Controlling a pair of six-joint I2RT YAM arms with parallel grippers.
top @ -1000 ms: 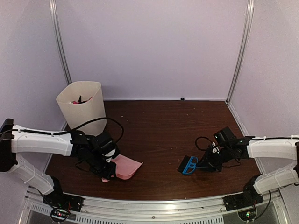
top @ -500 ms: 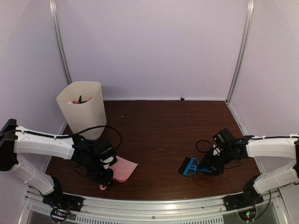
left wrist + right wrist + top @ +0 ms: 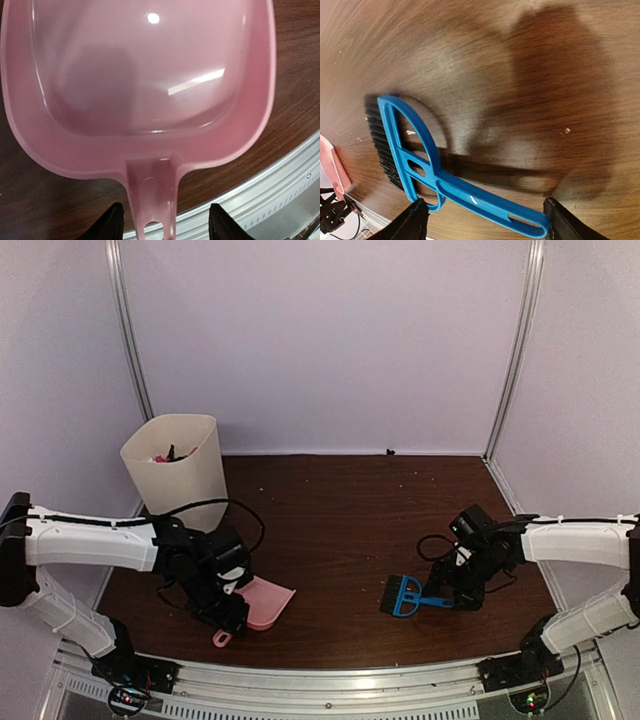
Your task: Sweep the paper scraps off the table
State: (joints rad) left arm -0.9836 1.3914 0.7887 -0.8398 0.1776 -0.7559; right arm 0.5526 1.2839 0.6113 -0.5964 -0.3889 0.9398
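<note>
— Closed in by what?
— By plain pale lilac walls: back wall (image 3: 330,340), left wall (image 3: 50,360), right wall (image 3: 590,360). Joined at the back corners by a silver left post (image 3: 128,330) and right post (image 3: 518,340).
— Lit how?
— Softly and evenly, with a bright glint on the metal rail (image 3: 340,680) along the near edge of the dark wood-grain table (image 3: 340,510).
— Furnished with?
— A cream bin (image 3: 180,475), standing far left on that table, near the left post.

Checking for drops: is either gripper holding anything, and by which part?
Nothing held: left gripper open astride the handle of the pink plastic dustpan; right gripper open over the blue plastic hand brush.
</note>
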